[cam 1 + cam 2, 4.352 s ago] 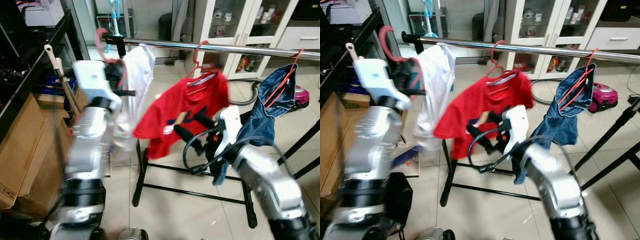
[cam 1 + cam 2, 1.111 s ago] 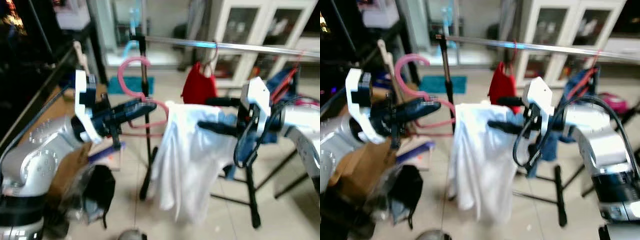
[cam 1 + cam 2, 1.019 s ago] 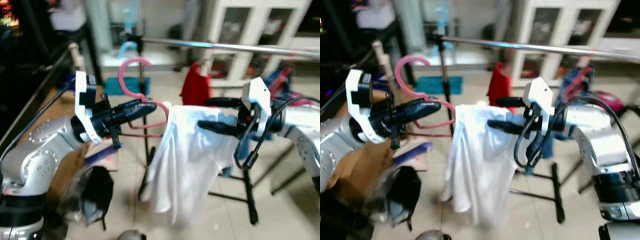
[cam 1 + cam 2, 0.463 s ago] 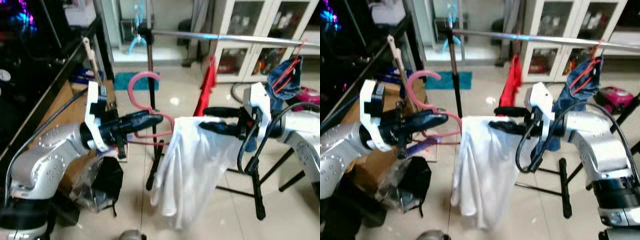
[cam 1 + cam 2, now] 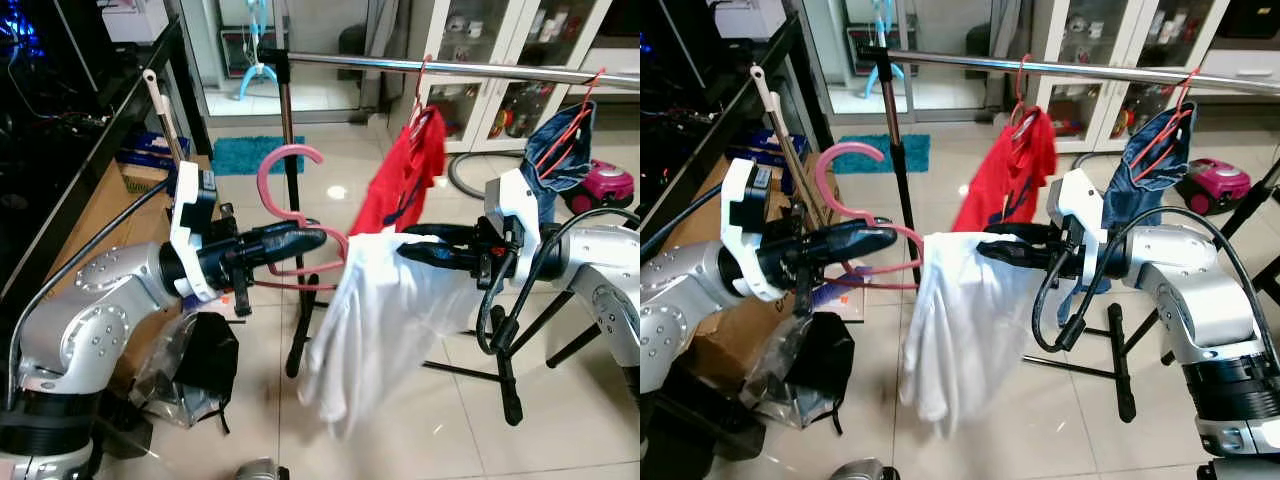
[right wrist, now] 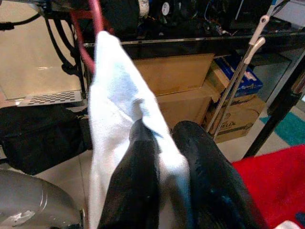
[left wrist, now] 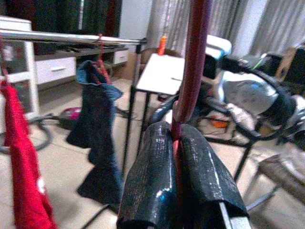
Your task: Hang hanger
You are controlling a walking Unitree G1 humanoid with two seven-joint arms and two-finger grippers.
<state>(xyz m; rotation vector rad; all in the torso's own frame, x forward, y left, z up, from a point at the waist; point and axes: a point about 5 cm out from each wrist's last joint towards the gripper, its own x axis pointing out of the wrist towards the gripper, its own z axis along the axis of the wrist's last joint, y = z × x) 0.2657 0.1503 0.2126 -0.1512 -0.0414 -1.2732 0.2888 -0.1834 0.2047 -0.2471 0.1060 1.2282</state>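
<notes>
Tiled room, steel rail [image 5: 480,70] at 12 o'clock, now sharper and steadier than a second ago: left end effector [image 5: 318,238] pinching pink hanger [image 5: 290,190], right end effector [image 5: 412,243] pinching white shirt [image 5: 380,310], both well below rail; hanging pending.

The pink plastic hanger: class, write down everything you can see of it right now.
The pink plastic hanger has a wide open hook curving up and a thin lower frame. The left gripper is shut on its neck, holding it roughly upright, off the metal rail. A white shirt drapes from its far shoulder, where the right gripper pinches the cloth. The hook touches nothing.
</notes>
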